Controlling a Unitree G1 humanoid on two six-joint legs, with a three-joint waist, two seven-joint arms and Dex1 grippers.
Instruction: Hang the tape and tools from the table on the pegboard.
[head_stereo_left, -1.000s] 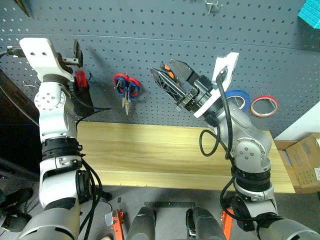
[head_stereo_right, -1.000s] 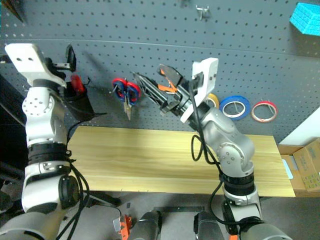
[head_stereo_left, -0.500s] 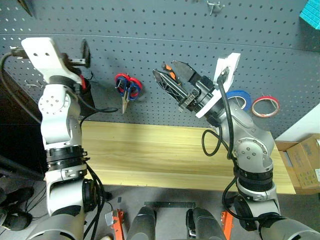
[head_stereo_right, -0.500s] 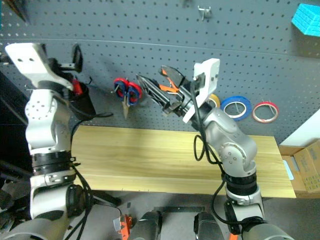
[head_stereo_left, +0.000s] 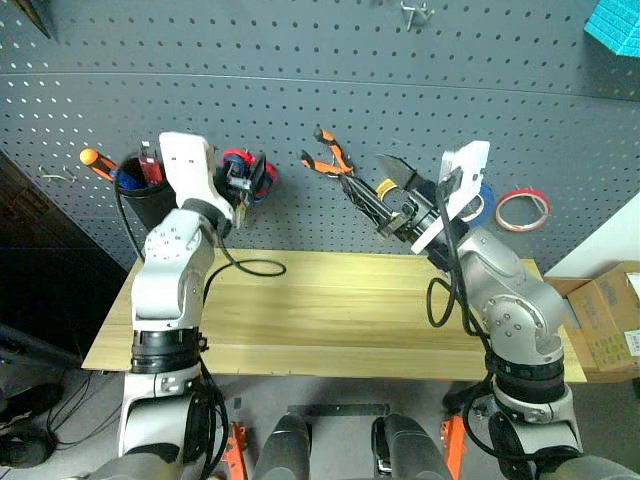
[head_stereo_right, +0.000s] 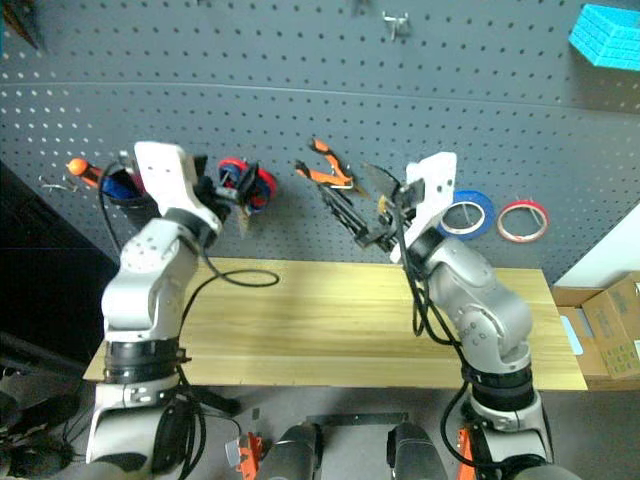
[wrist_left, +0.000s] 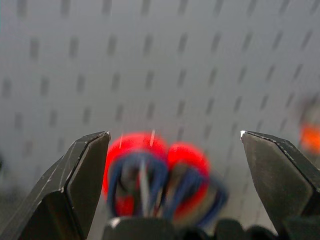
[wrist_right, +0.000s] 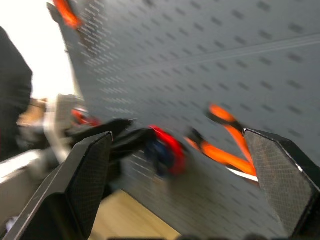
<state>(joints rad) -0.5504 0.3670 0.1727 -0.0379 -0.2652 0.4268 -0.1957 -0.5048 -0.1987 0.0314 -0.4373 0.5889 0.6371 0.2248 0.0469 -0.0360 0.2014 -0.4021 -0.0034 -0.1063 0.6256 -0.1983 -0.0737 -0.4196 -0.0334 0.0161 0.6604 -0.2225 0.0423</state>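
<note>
Pliers (head_stereo_left: 330, 158) and red tape (head_stereo_left: 522, 209) hang on the pegboard (head_stereo_left: 320, 60) above the desk (head_stereo_left: 330, 310); left hand (head_stereo_left: 238, 178) and right hand (head_stereo_left: 375, 195) spread apart, empty.

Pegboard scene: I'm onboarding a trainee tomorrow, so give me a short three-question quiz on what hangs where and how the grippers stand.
1. True or false: the pliers lie on the table.
2. Which roll hangs farthest to the robot's right: A blue, B red-rimmed tape, C yellow?
3. What does the left gripper face?

Key: 1 false, they hang on the pegboard. 2 B. 3 The red-handled scissors; the jaws are open, as are those of the right gripper.
</note>
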